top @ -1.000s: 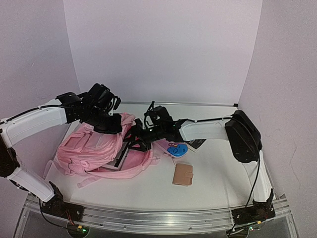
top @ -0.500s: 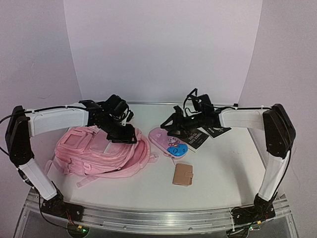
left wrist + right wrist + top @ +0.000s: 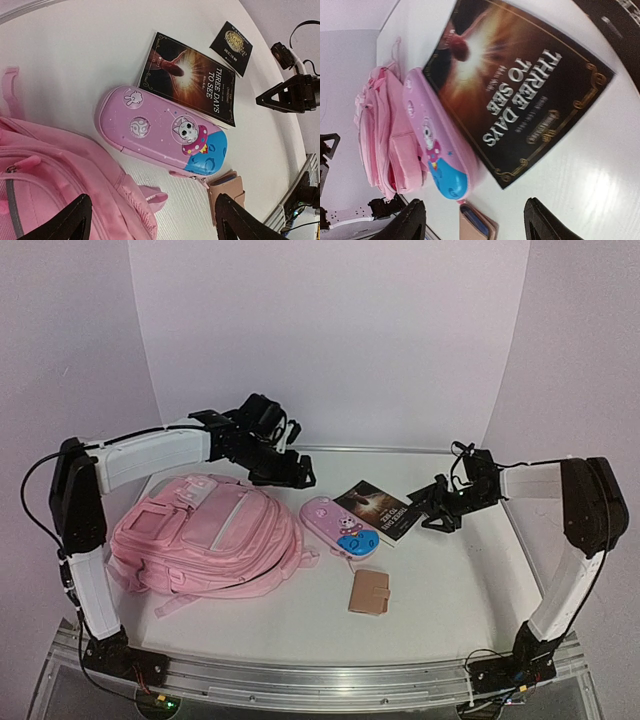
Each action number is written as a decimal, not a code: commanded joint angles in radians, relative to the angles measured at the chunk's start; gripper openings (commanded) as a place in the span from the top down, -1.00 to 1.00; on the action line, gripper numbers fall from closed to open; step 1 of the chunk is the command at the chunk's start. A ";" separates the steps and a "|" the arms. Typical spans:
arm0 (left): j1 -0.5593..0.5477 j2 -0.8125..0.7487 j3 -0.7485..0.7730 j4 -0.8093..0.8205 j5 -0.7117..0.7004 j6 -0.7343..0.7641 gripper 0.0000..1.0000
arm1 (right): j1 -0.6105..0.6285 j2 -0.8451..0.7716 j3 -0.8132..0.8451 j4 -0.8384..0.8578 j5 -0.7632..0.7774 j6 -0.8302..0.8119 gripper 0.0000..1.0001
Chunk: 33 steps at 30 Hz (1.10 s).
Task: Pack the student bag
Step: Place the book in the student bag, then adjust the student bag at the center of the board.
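The student bag (image 3: 200,540) is a big pink backpack lying flat at the left, its front pockets facing up; its edge also shows in the left wrist view (image 3: 45,175) and the right wrist view (image 3: 380,130). My left gripper (image 3: 298,474) hovers open behind the bag's right end with nothing between its fingers (image 3: 155,225). My right gripper (image 3: 432,510) is open and empty at the right, next to the book, with the table under it (image 3: 477,222).
A pink and blue pencil case (image 3: 340,527) lies right of the bag. A dark book (image 3: 375,508) titled Three Days to See lies behind it. A tan wallet (image 3: 369,592) sits nearer the front. A second black book (image 3: 231,47) lies beyond the book.
My left gripper has opened, let go of the bag and risen toward the back. My right arm has pulled away to the right. The bag has settled flat.
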 commanded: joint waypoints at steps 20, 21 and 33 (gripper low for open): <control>0.061 0.705 0.735 0.027 0.170 0.054 -0.78 | -0.008 0.179 0.036 0.041 0.037 -0.034 -0.32; 0.065 0.710 0.728 0.033 0.174 0.051 -0.78 | -0.008 0.181 0.036 0.048 0.035 -0.030 -0.32; 0.065 0.436 0.401 0.087 0.103 -0.008 -0.80 | -0.006 0.097 0.110 0.048 -0.016 -0.096 -0.34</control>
